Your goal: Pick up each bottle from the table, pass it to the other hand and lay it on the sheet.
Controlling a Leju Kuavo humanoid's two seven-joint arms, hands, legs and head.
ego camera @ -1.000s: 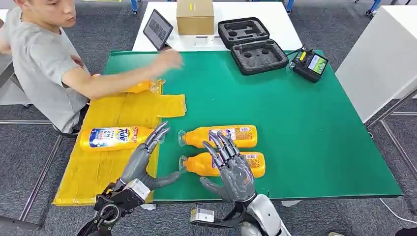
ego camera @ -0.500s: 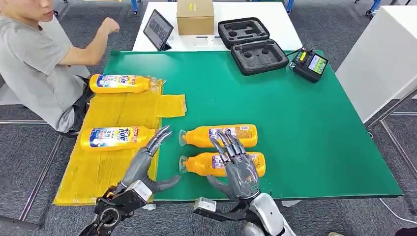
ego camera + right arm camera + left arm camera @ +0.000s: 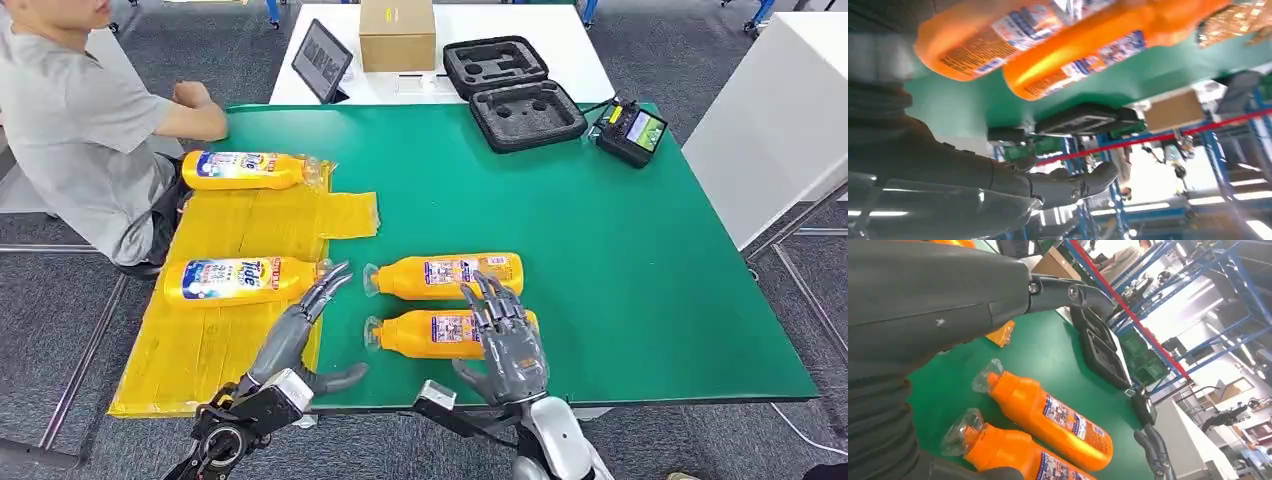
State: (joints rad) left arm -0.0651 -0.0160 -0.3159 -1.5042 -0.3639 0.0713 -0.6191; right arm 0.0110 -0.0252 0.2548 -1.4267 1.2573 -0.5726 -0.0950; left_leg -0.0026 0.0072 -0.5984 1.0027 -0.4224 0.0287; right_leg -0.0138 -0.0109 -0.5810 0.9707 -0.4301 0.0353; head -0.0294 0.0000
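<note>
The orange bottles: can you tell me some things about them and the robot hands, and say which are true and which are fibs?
1. Two bottles lie on the yellow sheet. True: the far sheet bottle and the near sheet bottle.
2. Two more bottles lie on the green table. True: the far table bottle and the near table bottle.
3. The bottles stand upright. False: all four lie on their sides.
4. The left hand holds a bottle. False: it is open, fingers spread, holding nothing.
5. The right hand is over the near table bottle. True: its fingers are spread above it.
6. The cardboard box sits on the green table. False: it sits on the white table behind.
</note>
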